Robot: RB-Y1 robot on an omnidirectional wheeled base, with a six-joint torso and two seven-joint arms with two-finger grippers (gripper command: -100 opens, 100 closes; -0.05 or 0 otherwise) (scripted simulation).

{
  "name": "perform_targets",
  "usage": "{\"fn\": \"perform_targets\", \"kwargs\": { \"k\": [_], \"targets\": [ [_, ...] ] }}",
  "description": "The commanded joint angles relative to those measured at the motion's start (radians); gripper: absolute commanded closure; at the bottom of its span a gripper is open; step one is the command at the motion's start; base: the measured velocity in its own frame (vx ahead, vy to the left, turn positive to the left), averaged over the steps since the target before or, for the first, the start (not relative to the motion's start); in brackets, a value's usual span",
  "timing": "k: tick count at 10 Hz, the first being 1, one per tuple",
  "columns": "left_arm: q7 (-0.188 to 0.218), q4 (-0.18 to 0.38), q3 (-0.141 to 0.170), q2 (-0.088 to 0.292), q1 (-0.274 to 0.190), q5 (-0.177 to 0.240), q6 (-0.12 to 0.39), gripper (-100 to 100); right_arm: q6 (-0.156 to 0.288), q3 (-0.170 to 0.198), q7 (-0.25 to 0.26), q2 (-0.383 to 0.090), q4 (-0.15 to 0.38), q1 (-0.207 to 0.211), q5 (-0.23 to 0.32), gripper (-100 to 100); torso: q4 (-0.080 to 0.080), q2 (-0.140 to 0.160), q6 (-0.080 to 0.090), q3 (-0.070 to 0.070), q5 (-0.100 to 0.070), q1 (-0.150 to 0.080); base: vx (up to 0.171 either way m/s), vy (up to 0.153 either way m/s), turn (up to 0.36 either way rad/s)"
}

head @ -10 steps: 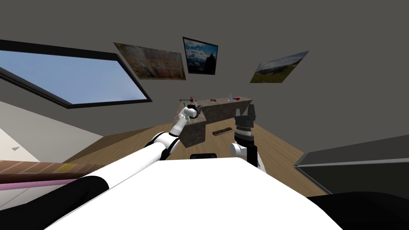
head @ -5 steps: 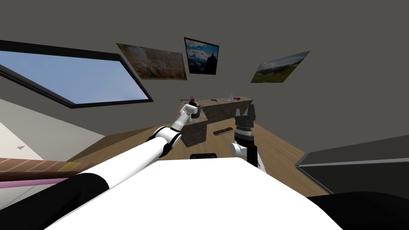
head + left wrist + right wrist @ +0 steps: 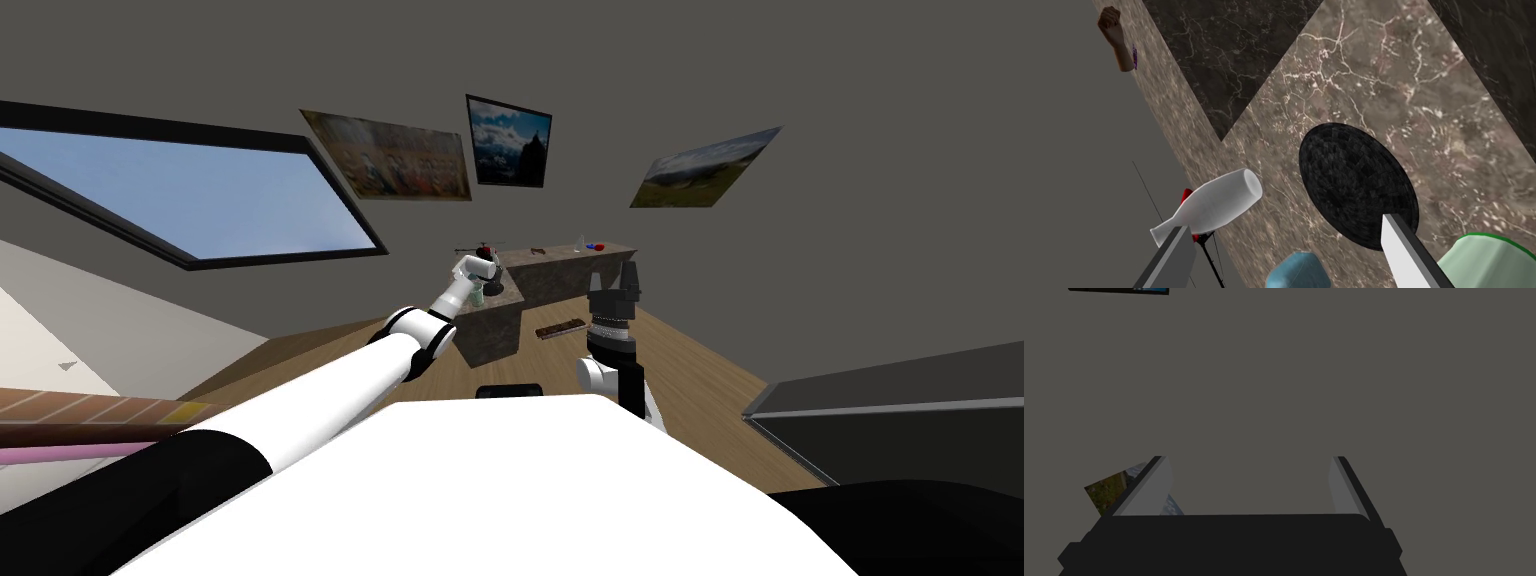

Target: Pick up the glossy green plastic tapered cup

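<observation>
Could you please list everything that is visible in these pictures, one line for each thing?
cup: one, pale green with a darker green rim, on the counter, just outside one left finger
counter: one, brown marble
mat: one, black, round, on the counter
bottle: one, white, near the counter's edge
blue thing: one, between the left fingers, partly cut off
fist-shaped figure: one, brown, far along the counter
wall pictures: three, on the grey wall
window: one, dark frame
left fingers: two, light grey, open
right fingers: two, light grey, open
</observation>
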Motion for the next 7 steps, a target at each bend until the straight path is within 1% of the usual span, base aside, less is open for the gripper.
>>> {"fn": "perform_targets", "kwargs": {
  "k": [1, 2, 3, 4, 5, 6, 7],
  "targets": [
    [0.002, 0.050, 0.008, -0.003, -0.042, 0.000, 0.045, -100, 0.000, 0.000, 0.000, 0.000, 0.000, 0.000, 0.000, 0, 0.000, 0.000, 0.000, 0.000, 0.000, 0.000, -0.004, 0.064, 0.021],
    [0.002, 0.074, 0.008, -0.003, -0.042, 0.000, 0.045, -100, 0.000, 0.000, 0.000, 0.000, 0.000, 0.000, 0.000, 0, 0.000, 0.000, 0.000, 0.000, 0.000, 0.001, -0.009, 0.058, 0.005],
    [0.003, 0.113, 0.016, -0.004, -0.076, 0.001, 0.080, -100, 0.000, 0.000, 0.000, 0.000, 0.000, 0.000, 0.000, 0, 0.000, 0.000, 0.000, 0.000, 0.000, 0.001, -0.007, 0.059, 0.025],
    [0.003, 0.128, 0.016, -0.004, -0.076, 0.001, 0.080, -100, 0.000, 0.000, 0.000, 0.000, 0.000, 0.000, 0.000, 0, 0.000, 0.000, 0.000, 0.000, 0.000, 0.001, -0.007, 0.054, 0.007],
    [0.004, 0.164, 0.024, -0.006, -0.107, 0.002, 0.112, -100, 0.000, 0.000, 0.000, 0.000, 0.000, 0.000, 0.000, 0, 0.000, 0.000, 0.000, 0.000, 0.000, 0.000, -0.008, 0.067, 0.020],
    [0.004, 0.179, 0.024, -0.006, -0.107, 0.002, 0.112, -100, 0.000, 0.000, 0.000, 0.000, 0.000, 0.000, 0.000, 0, 0.000, 0.000, 0.000, 0.000, 0.000, 0.001, -0.006, 0.062, 0.009],
    [0.005, 0.224, 0.033, -0.007, -0.134, 0.001, 0.141, -100, 0.000, 0.000, 0.000, 0.000, 0.000, 0.000, 0.000, 0, 0.000, 0.000, 0.000, 0.000, 0.000, 0.001, -0.002, 0.068, 0.025]
  ]
}}
